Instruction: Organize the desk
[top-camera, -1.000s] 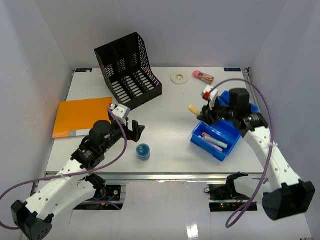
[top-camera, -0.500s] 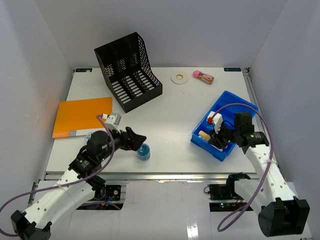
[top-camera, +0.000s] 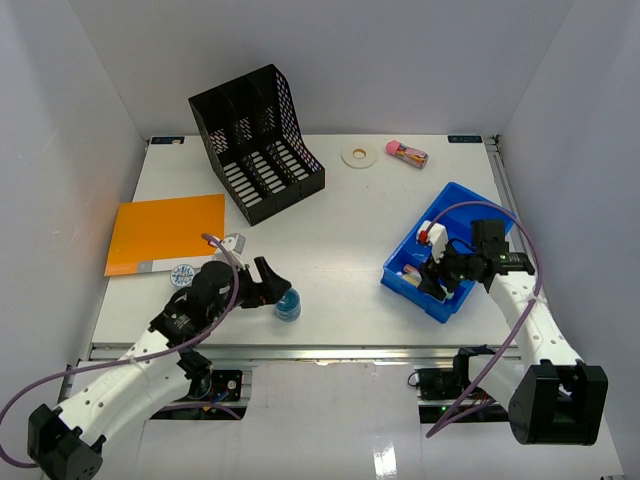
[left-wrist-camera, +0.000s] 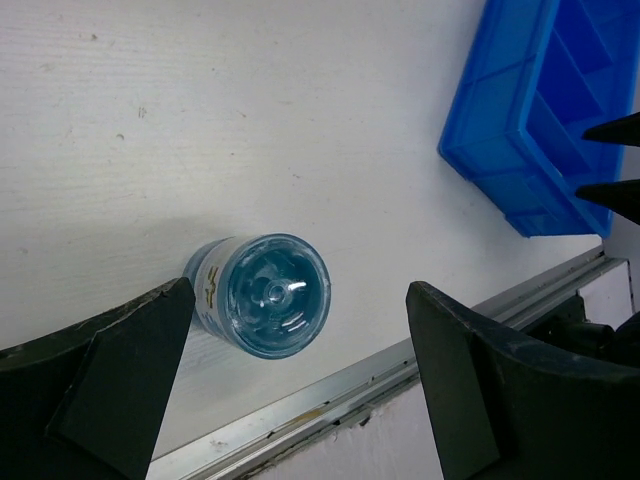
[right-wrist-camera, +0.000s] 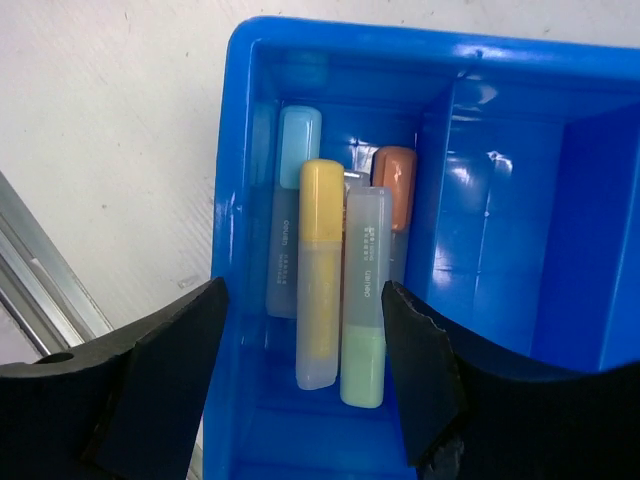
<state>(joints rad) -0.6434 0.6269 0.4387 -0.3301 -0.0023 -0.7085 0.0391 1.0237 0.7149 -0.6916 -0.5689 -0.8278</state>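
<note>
The white desk (top-camera: 340, 225) holds a small blue clear-lidded jar (top-camera: 287, 304) near its front rail. My left gripper (top-camera: 268, 284) is open and low, just left of the jar. In the left wrist view the jar (left-wrist-camera: 265, 296) lies between and ahead of my open fingers (left-wrist-camera: 130, 370), untouched. My right gripper (top-camera: 437, 276) is open over the near end of the blue bin (top-camera: 455, 205). The right wrist view shows a yellow highlighter (right-wrist-camera: 320, 270), a green one (right-wrist-camera: 364, 300), a blue one (right-wrist-camera: 291, 215) and an orange one (right-wrist-camera: 394, 185) lying in the bin (right-wrist-camera: 500, 250).
A black mesh file organizer (top-camera: 255, 140) stands at the back left. An orange folder (top-camera: 163, 232) lies at the left, with a small round disc (top-camera: 182, 275) at its front edge. A white tape roll (top-camera: 357, 155) and a pink capped item (top-camera: 407, 153) lie at the back.
</note>
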